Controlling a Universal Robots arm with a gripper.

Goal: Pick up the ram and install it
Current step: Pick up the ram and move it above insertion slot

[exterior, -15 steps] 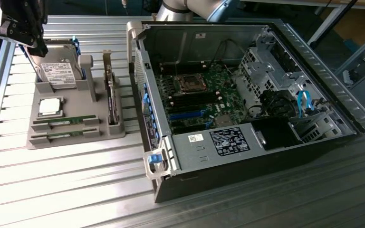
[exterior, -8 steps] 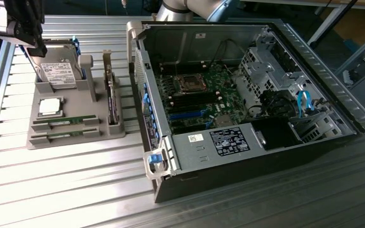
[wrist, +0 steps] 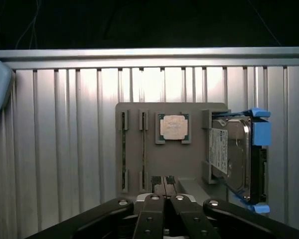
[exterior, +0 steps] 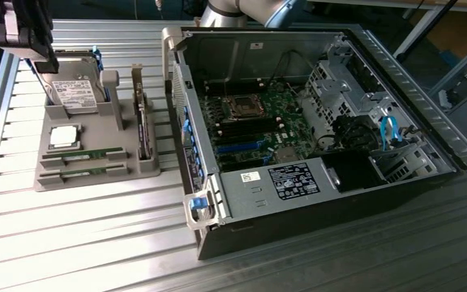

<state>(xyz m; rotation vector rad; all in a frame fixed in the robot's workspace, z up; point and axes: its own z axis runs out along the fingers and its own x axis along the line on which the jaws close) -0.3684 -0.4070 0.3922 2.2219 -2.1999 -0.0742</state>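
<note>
I note hard drive (exterior: 73, 92) upright in grey holder (exterior: 104, 176), processor chip (exterior: 63, 137) flat beside it, open computer case (exterior: 254, 182) nearby.

Ext cam: high, angled down, sees bench (exterior: 95, 243), PC case (exterior: 242, 55), parts holder (exterior: 95, 141). Wrist cam: past jaws, straight down, closer. Shared: parts holder, hard drive (wrist: 236, 154).

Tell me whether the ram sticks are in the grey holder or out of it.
In: the first ram stick and the second ram stick each lie in a slot of the grey holder.
</note>
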